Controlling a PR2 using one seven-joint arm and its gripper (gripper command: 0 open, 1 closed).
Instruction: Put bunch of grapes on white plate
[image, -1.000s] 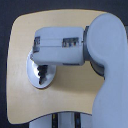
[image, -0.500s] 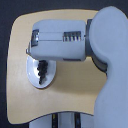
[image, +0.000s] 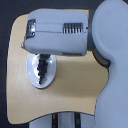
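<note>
The bunch of grapes (image: 42, 68) already lies on the white plate (image: 33, 80) upon the desk (image: 75, 92), so placing seems finished (the claw's state cannot be told beneath the arm (image: 60, 35)), and retreating upward looks next.

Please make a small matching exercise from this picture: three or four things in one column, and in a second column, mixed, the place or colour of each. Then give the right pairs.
Things:
1. oval glossy white plate
2. dark purple-black bunch of grapes
3. big pale grey robot arm
4. light wooden table

Descriptions:
A. lying on the white dish
B. hanging over the scene, covering the dish's top edge
C. tan surface under everything
D. resting on the wood, at the exterior view's left

Pairs: 1-D, 2-A, 3-B, 4-C
</note>
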